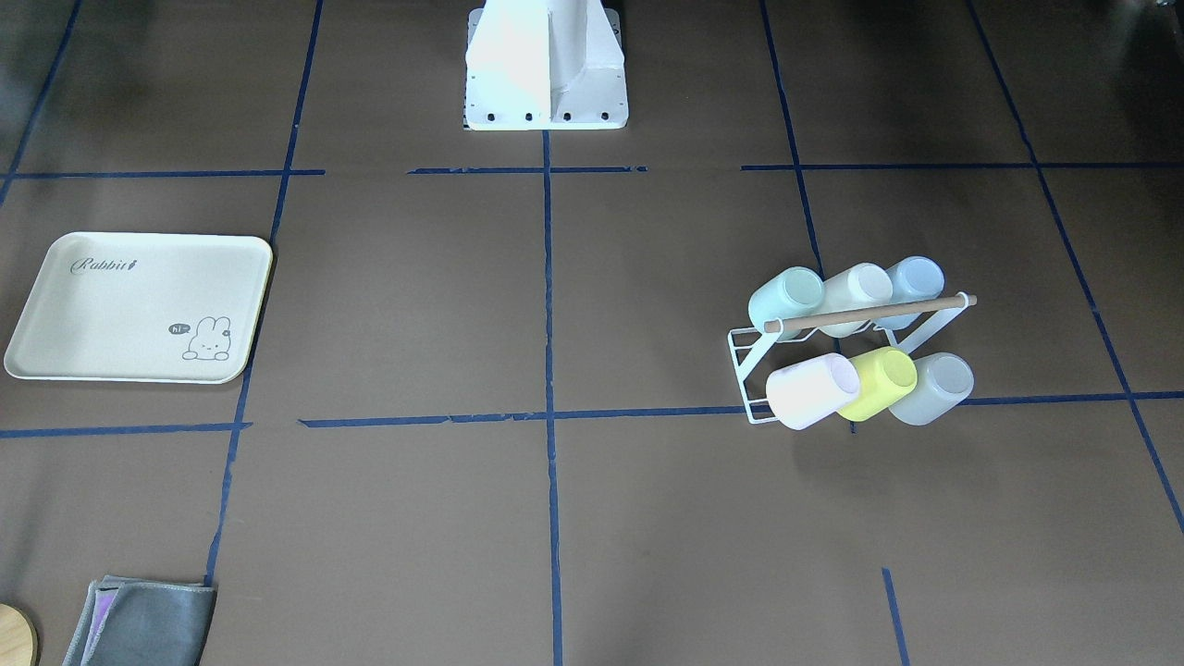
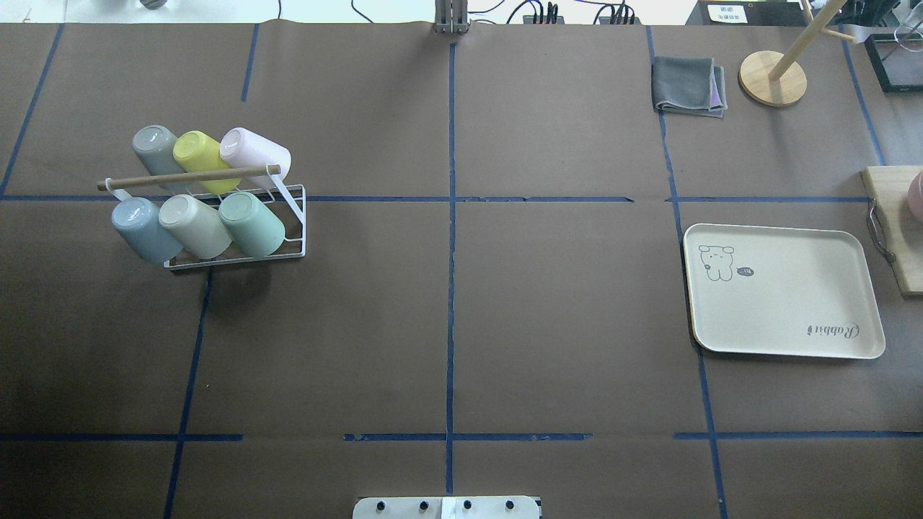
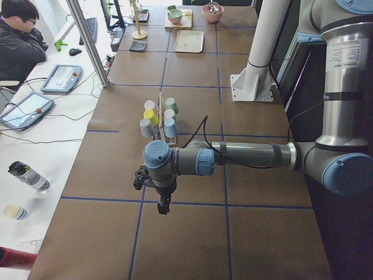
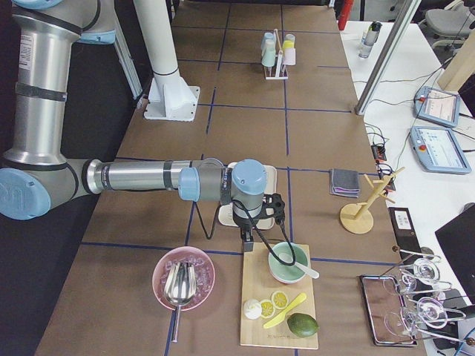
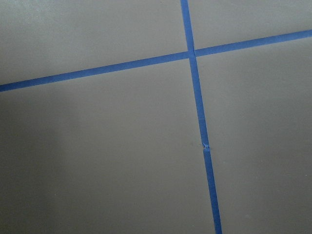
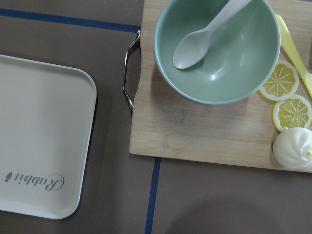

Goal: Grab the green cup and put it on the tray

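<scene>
The green cup (image 2: 252, 223) lies tilted on a white wire rack (image 2: 292, 245) at the table's left, the end cup of the robot-side row; it also shows in the front view (image 1: 786, 296) and the left side view (image 3: 171, 105). The cream tray (image 2: 782, 288) with "Rabbit" script lies flat on the right (image 1: 139, 305) and shows in the right wrist view (image 6: 44, 141). My left gripper (image 3: 164, 205) hangs over bare table, well short of the rack. My right gripper (image 4: 246, 243) hangs between the tray and a wooden board. I cannot tell whether either is open or shut.
Other cups share the rack: yellow-lime (image 2: 198, 155), pink (image 2: 256, 151), cream, blue and grey. Beside the tray lies a wooden board (image 6: 204, 131) with a green bowl (image 6: 217, 48), a spoon and lemon slices. A grey cloth (image 2: 689, 86) and a wooden stand (image 2: 773, 78) sit at the far right.
</scene>
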